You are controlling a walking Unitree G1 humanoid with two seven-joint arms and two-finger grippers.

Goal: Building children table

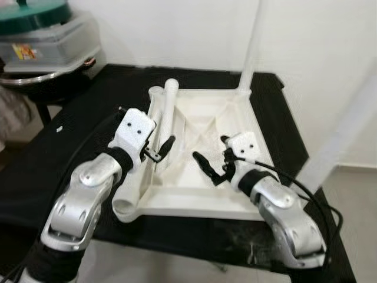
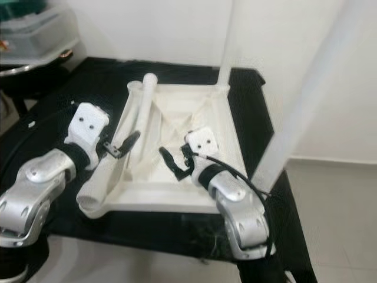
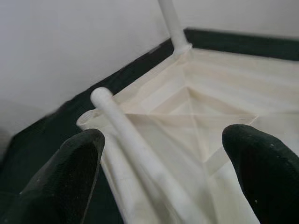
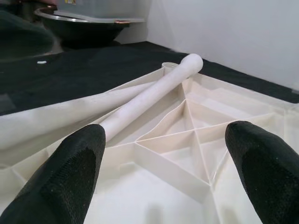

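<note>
Upturned white moulded-plastic tabletop (image 1: pixel 177 197), square, rigid, underside braced by thin crossing ribs; lying flat on a matt black table surface (image 1: pixel 70 147) close to a white wall

Round white plastic leg, loose (image 1: pixel 165 121), smooth tube with domed end; resting slantwise along the tabletop's left edge, far end over the far-left corner socket, apart from both grippers

Second white leg, upright (image 1: pixel 250 47), seated in the far-right corner socket

Wider cream tube (image 1: pixel 126 197) at the near-left corner, role unclear

Left gripper (image 1: pixel 158 150): black fingers parted, empty, poised just beside the loose leg about mid-length

Right gripper (image 1: pixel 211 168): fingers spread wide, empty, hovering over the ribbed centre

Handling, judged: probably light, hollow, stiff; glossy surface likely slippery against the pads; round section apt to roll or spin in a pinch. Best taken across the shaft near mid-length for balance, or nearer the plug end for steering into a socket. Tabletop ribs thin, better not pried; rim the sturdier place to steady

Also present: clear plastic storage box with green lid (image 1: pixel 44 35) at far left, behind the table
</note>
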